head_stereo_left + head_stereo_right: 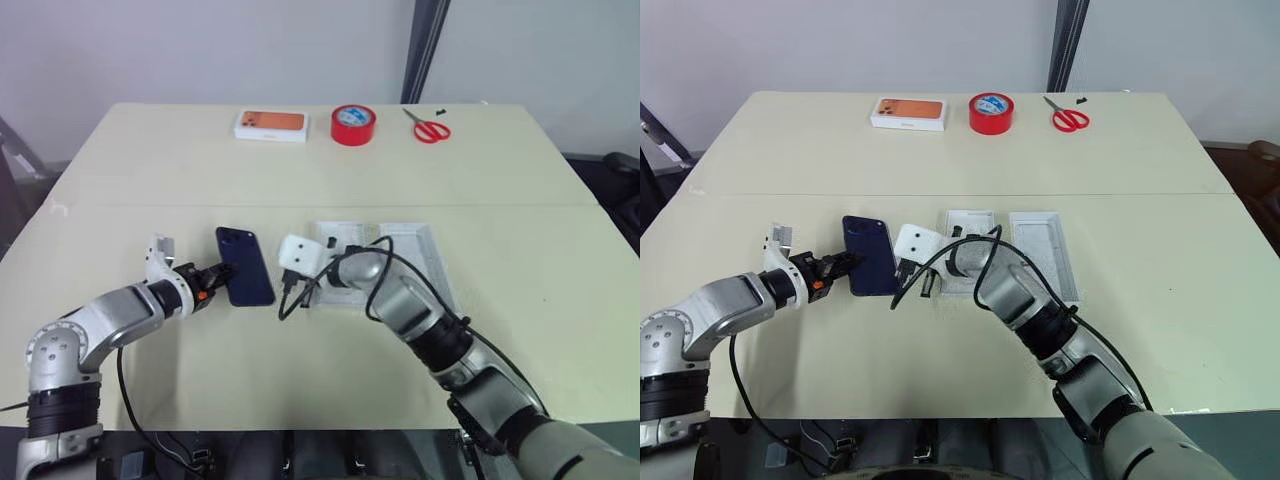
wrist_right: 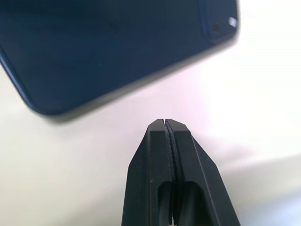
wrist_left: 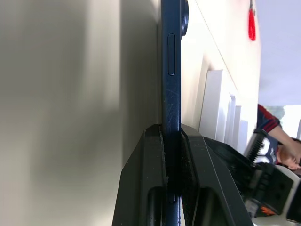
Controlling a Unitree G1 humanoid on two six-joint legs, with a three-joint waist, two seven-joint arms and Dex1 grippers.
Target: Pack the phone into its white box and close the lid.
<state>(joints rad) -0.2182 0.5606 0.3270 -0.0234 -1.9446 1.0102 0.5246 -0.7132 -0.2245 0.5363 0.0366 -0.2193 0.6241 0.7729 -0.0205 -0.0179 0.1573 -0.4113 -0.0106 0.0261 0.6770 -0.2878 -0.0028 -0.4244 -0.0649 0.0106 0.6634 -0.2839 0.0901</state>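
Head-camera views come first. Phone [image 1: 244, 265], dark navy with its camera cluster at the far corner, is held up over the pale table [image 1: 300, 170] with its near left edge pinched by the left gripper [image 1: 214, 274], whose two black fingers are clamped on it. Just to the right of the phone sits the right gripper [image 1: 930, 284], partly hidden under its white wrist housing and black cable. Beyond that arm, two shallow white trays lie side by side on the table: the nearer one [image 1: 968, 225] is largely covered by the arm, and the one further right [image 1: 1044, 250] shows a pale, speckled inner floor with nothing in it. Which of them is the white box and which the lid cannot be told from here. Along the far edge of the table stand a white box with an orange picture [image 1: 271, 124], a red tape roll [image 1: 353, 124] and red-handled scissors [image 1: 431, 129], all well apart from the phone.

Left wrist view: the phone is seen edge-on, its side button showing, gripped between the two black fingers [image 3: 149, 188] pressed against its two faces. White box walls [image 3: 212, 108] rise beyond it, and a person's sleeve [image 3: 266, 123] shows at the side.

Right wrist view: the right gripper's jaws are pressed together on nothing, hovering over bare table just beside the phone's long edge, with the dark glossy back [image 2: 113, 47] ahead of them.
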